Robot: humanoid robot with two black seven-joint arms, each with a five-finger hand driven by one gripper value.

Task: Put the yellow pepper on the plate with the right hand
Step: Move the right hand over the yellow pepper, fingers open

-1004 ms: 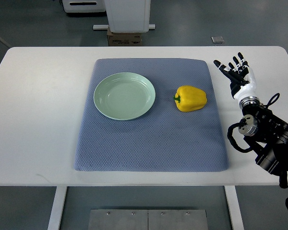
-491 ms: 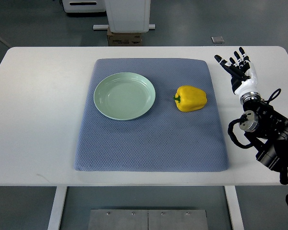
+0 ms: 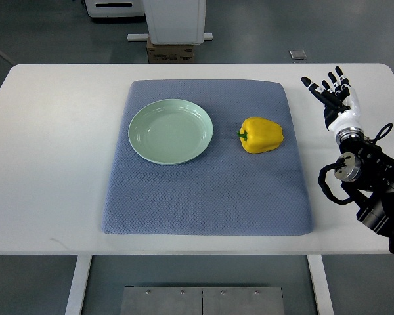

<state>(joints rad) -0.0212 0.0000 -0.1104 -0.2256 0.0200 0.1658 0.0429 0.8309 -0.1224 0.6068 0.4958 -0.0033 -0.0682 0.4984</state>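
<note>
A yellow pepper (image 3: 262,134) lies on its side on the blue-grey mat (image 3: 207,190), its green stem pointing left. To its left on the same mat sits an empty pale green plate (image 3: 171,131). My right hand (image 3: 329,92) is over the white table, right of the mat's far right corner and well clear of the pepper. Its fingers are spread and hold nothing. The black forearm (image 3: 371,187) runs down to the right edge.
The white table (image 3: 52,164) extends on both sides of the mat. Beyond its far edge stand a white machine base (image 3: 174,23) and a cardboard box (image 3: 171,52). A small grey object (image 3: 298,54) lies on the floor.
My right hand has drifted to the right and slightly away from the pepper, fingers still spread. Pepper and plate have not moved.
</note>
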